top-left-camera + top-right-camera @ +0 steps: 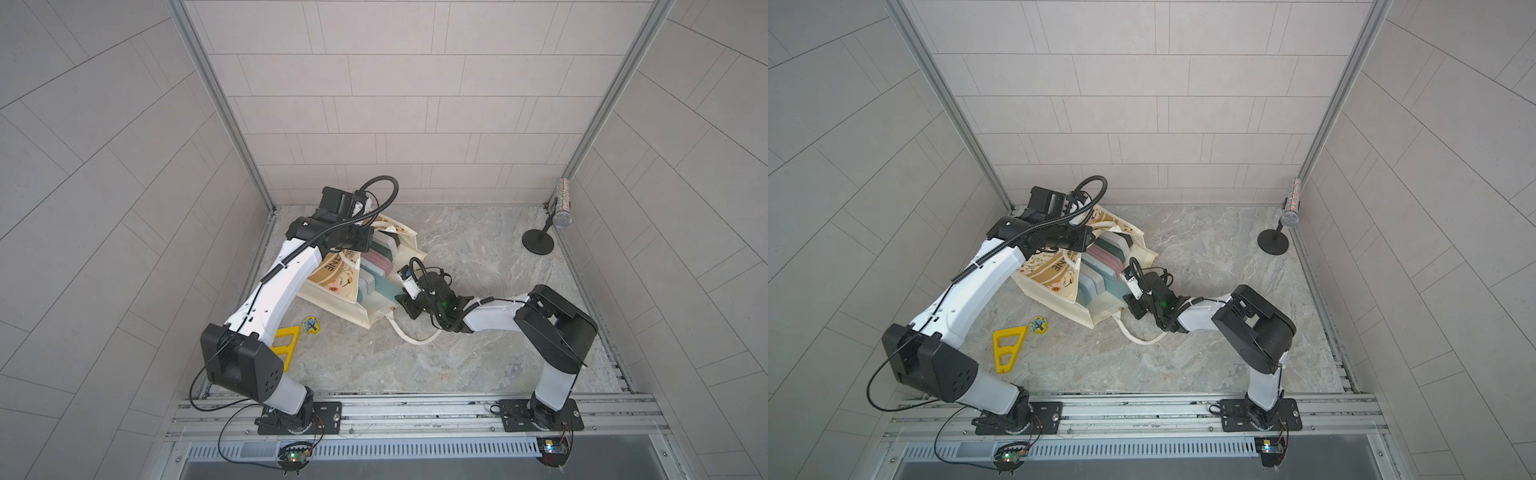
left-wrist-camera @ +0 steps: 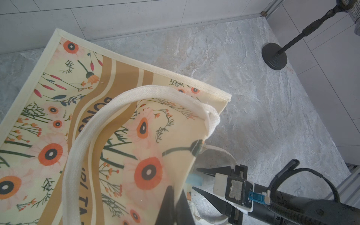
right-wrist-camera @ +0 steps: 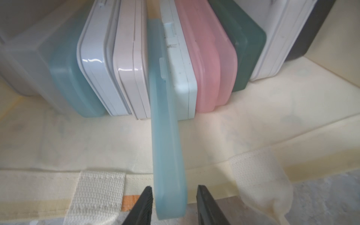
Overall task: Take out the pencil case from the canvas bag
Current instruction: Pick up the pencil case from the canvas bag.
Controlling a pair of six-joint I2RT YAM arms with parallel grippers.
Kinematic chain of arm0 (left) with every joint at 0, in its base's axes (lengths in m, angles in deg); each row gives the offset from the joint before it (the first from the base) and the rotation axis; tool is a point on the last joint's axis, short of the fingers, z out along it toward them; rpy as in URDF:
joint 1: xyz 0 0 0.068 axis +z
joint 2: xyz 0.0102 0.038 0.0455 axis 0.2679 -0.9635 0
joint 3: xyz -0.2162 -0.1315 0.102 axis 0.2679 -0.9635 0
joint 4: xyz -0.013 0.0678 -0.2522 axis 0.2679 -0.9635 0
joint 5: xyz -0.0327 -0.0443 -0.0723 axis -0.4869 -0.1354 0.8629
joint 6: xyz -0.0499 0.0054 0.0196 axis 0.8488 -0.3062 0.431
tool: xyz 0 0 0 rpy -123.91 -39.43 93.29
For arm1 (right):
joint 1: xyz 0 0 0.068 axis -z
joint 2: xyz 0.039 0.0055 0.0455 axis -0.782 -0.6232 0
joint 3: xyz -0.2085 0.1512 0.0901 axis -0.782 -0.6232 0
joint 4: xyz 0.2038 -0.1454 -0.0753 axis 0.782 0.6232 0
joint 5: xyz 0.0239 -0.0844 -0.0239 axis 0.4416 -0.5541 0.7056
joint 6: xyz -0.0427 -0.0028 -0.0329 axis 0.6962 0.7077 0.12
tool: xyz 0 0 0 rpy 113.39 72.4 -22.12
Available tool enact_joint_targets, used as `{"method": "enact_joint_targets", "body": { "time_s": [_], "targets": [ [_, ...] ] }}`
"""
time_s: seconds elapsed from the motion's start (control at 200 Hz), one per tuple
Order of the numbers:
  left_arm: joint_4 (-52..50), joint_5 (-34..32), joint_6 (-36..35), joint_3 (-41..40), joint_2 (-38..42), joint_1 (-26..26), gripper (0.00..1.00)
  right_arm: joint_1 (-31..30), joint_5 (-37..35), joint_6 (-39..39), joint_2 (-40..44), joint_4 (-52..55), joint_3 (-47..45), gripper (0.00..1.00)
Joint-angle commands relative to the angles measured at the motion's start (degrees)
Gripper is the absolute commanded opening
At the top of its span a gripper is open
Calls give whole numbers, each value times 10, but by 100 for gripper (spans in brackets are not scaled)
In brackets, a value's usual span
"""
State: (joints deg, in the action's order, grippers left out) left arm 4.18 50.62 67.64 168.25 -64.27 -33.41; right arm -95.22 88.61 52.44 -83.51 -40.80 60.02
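Marble surface (image 1: pixel 478 257) carries the canvas bag (image 1: pixel 332 297), lying on its side, mouth toward the right arm. Inside, a row of hard cases (image 3: pixel 126 74) stands on edge. One pale blue pencil case (image 3: pixel 167 146) juts out past the bag's rim. Right pincer (image 3: pixel 174 186) released, jaws flanking the case's end. Left pincer (image 2: pixel 176 192) clenched on the bag's upper wall.

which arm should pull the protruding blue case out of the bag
Right arm, likely: its jaws stand open astride the translucent blue plastic pencil case jutting from the cream floral canvas bag; the left arm has its jaws shut on the bag's fabric.
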Motion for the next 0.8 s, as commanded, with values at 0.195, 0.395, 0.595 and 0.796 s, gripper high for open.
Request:
{"method": "enact_joint_targets", "body": {
  "time_s": [0.195,0.395,0.595,0.796],
  "targets": [
    [61,44,-4,-21,37,5,0,9,53,13,-57,29,73,56],
    [61,41,-4,-23,36,5,0,9,59,18,-84,50,109,46],
    [59,40,-4,-22,35,6,0,10,35,9,-85,46,105,33],
    [58,38,-2,-21,34,7,0,9,34,1,-76,44,98,27]
  ]
}}
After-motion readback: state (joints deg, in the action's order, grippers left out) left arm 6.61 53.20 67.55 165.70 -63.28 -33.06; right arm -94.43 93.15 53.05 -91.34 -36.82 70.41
